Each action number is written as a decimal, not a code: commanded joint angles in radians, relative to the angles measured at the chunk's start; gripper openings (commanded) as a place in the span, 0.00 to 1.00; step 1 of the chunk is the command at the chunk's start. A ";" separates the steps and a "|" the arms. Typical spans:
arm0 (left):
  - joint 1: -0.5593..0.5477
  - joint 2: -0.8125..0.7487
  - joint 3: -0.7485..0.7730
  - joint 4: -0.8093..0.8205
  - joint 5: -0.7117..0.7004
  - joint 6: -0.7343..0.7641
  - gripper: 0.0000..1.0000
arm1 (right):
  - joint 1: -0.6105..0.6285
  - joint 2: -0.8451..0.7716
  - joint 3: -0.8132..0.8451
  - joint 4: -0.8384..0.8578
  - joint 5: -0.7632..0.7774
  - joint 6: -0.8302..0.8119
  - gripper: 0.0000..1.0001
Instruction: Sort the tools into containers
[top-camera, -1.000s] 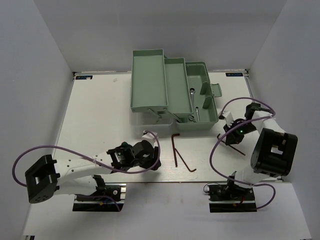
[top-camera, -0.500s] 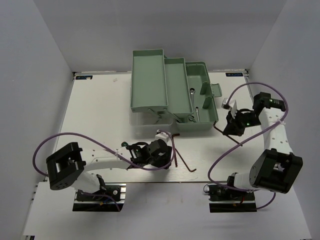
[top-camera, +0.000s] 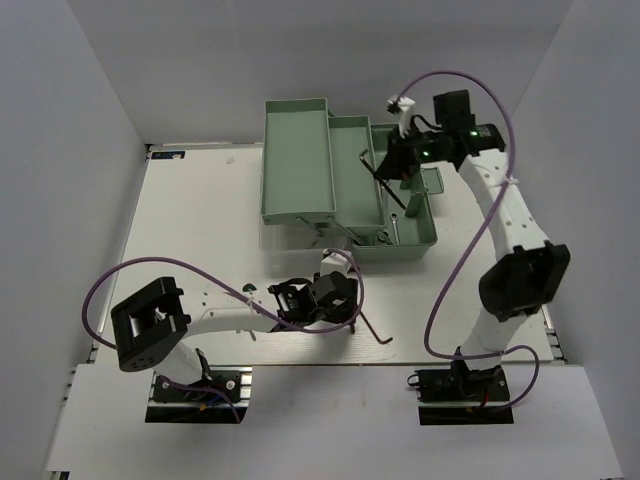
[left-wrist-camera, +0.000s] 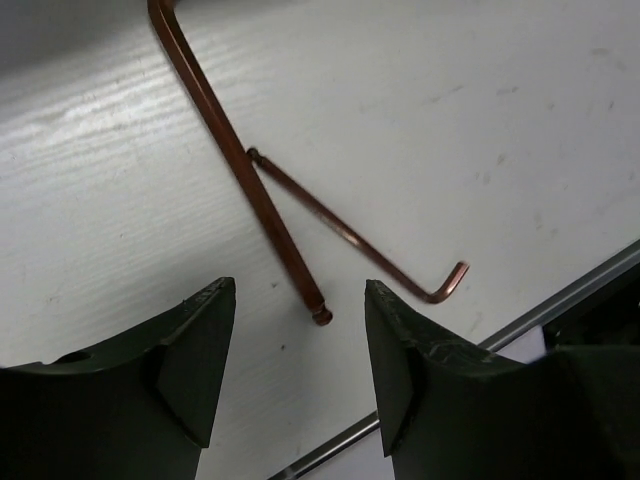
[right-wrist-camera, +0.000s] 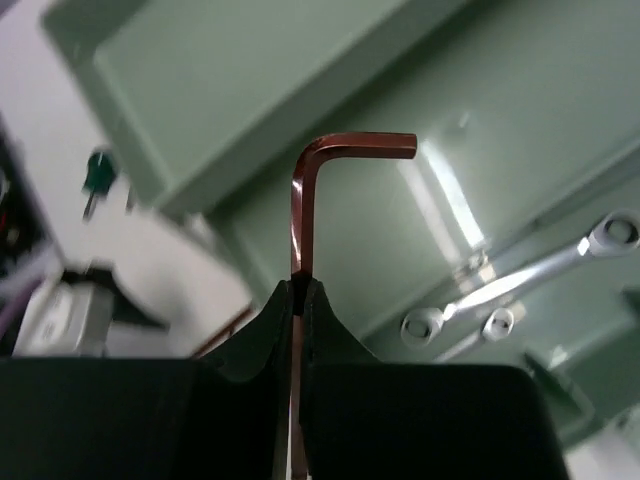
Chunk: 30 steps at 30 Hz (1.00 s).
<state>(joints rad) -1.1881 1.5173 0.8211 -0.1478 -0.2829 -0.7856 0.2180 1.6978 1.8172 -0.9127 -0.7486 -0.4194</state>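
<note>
**One key over the box, two more lying tangled on the desk**

The toolbox (top-camera: 295, 160) stands open at the far side of the desk (top-camera: 200, 220), its trays stepped out from left to right. My right hand (top-camera: 392, 165) hangs over it, closed tight on the shaft of a held hex key (right-wrist-camera: 300, 200) whose bent end points up and away. In the top view the key sits about over the line between the middle tray and the deep right compartment. If I let go here it could fall on the wrong side, or catch on a rim and tip out. It is pinched on a thin six-sided shaft, so it may also swivel in the grip.

My left hand (left-wrist-camera: 295, 295) is spread wide and holds nothing, low over the near middle of the desk. Below it the long hex key (left-wrist-camera: 240, 165) and the thin hex key (left-wrist-camera: 350, 230) touch, the thin one's end against the long one's shaft. Closing on one could drag or flick the other toward the near edge.

Counted:
- one toolbox, with three compartments showing
- two hands
- two wrenches (right-wrist-camera: 540, 270), both in the right compartment
- three hex keys
- one blurred green handle (right-wrist-camera: 97, 170) at most, so I cannot count the screwdrivers
</note>
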 joint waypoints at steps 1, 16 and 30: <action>-0.005 -0.006 0.046 0.007 -0.105 -0.053 0.65 | 0.078 0.121 0.171 0.231 0.102 0.352 0.00; -0.005 0.079 0.076 -0.013 -0.283 -0.208 0.65 | 0.149 0.255 0.083 0.512 0.407 0.759 0.14; 0.022 0.290 0.300 -0.192 -0.352 -0.231 0.61 | 0.098 0.082 -0.063 0.407 0.279 0.602 0.47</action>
<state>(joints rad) -1.1759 1.8034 1.0714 -0.2707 -0.5728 -1.0039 0.3477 1.9316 1.8130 -0.4747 -0.4744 0.2501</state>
